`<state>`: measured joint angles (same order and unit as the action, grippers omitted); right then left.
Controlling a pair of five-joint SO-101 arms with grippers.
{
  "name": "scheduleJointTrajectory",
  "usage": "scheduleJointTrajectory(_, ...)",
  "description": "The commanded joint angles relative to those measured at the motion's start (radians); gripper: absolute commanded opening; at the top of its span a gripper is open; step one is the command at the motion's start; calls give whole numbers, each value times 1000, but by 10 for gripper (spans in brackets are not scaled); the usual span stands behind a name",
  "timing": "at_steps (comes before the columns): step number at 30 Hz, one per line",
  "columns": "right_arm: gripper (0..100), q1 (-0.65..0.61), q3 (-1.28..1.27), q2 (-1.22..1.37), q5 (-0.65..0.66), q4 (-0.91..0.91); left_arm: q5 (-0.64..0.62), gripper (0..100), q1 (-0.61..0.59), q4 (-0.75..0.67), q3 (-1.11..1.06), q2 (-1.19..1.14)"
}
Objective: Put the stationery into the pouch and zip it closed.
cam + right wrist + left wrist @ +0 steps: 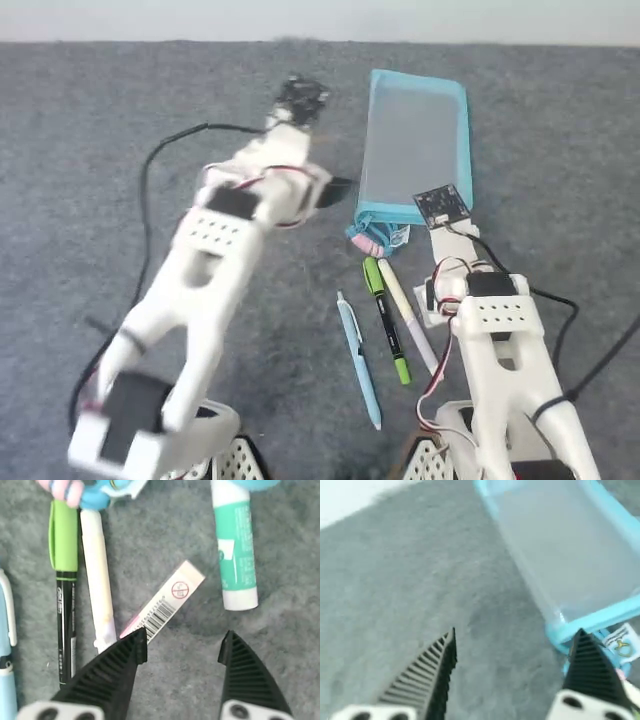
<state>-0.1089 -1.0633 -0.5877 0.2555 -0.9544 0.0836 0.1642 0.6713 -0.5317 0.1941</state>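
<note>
Grey felt-like table surface (80,120). At lower centre of the high view, a light-blue ballpoint pen (358,362), a green-capped black marker (386,320) and a cream-white pen (405,310) are laid side by side. The right gripper (185,634) is held partly open, empty, over a small white barcoded block (162,602) and a green-and-white glue stick (235,555). At upper centre, the blue-edged translucent pouch (415,140) is laid flat. The left gripper (515,635) is spread wide, empty, just beside its near corner.

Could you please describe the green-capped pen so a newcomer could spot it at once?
Start at the blue pouch on the grey carpet; in the high view, three pens lie side by side off its near end. The green-capped pen lies between the light blue pen and the white pen, and alone has a black barrel.
</note>
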Motion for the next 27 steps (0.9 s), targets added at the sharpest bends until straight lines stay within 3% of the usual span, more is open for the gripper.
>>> scheduleJointTrajectory(1,240,-21,121,-44,-6,-64,-89,341,-118,100,-91,275)
scheduleJointTrajectory(7,238,-200,282,-33,28,-140,-106,341,-318,402,-189,531)
scheduleJointTrajectory(10,238,-297,358,35,94,-157,-104,341,-405,480,-269,615)
scheduleJointTrajectory(18,240,-409,569,288,157,-147,-104,341,-471,316,-573,735)
scheduleJointTrajectory(27,240,-410,704,522,221,-145,-103,341,-471,275,-593,738)
